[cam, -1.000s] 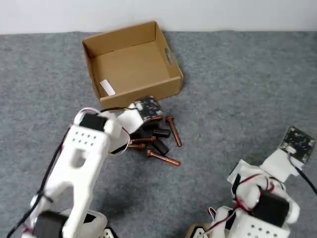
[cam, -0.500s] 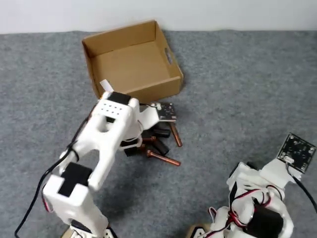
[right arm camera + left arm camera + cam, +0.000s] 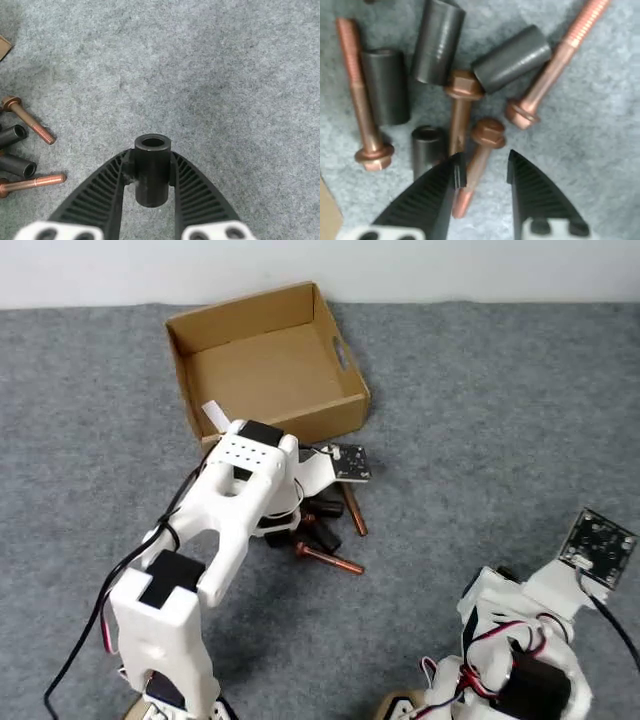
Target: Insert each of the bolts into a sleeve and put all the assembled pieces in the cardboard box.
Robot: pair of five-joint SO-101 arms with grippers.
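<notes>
The bolts [image 3: 462, 107] are copper-coloured, with flanged hex heads and threaded ends. The sleeves [image 3: 439, 42] are dark, smooth, hollow cylinders. Both lie mixed in a pile [image 3: 325, 525] at the centre of the high view, just below the cardboard box [image 3: 300, 425]. The left gripper [image 3: 485, 161] hangs over the pile, jaws apart on either side of one bolt [image 3: 487, 134]. The right gripper [image 3: 151, 157] is clamped on one sleeve [image 3: 151, 175], whose open end shows.
</notes>
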